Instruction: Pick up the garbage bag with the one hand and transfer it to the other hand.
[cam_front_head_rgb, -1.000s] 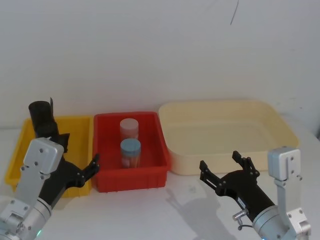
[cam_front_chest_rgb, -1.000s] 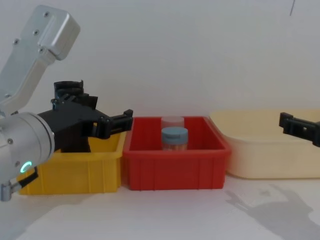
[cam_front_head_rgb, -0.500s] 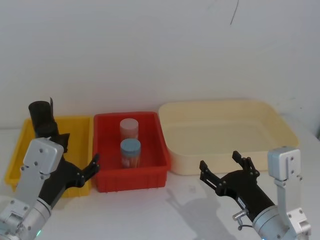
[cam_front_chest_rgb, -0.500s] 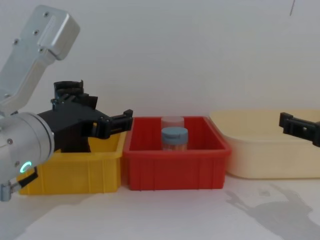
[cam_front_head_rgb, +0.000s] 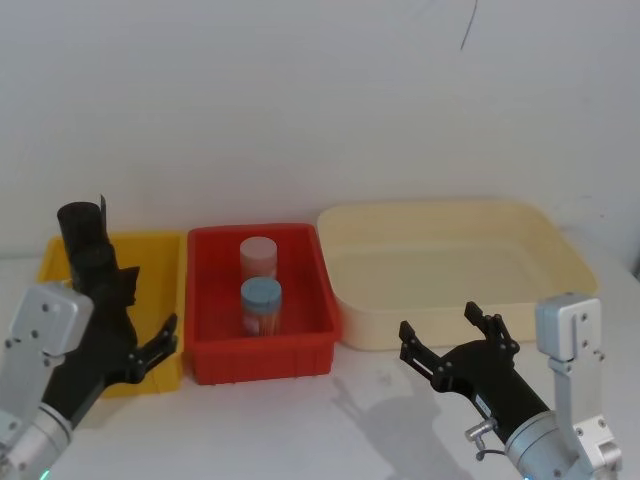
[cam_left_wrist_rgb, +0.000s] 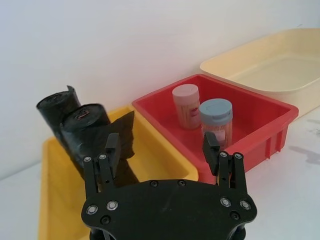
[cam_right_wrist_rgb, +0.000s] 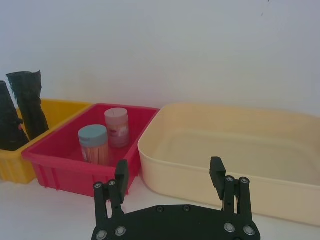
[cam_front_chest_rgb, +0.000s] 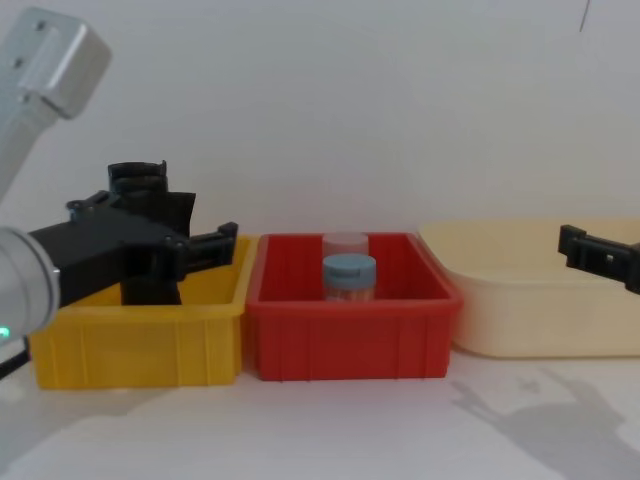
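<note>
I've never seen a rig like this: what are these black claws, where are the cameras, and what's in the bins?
This is a robot with two arms, each ending in a black two-fingered gripper. One camera looks down from its head, one across from its chest, one from each wrist. On the white table stand a yellow plastic bin, a red plastic bin and a cream tub. The yellow bin holds the thick black rolled garbage bag and a slimmer black roll; the red one, two lidded jars. The left gripper hovers open near the rolls, the right gripper open before the tub. Neither holds anything.
</note>
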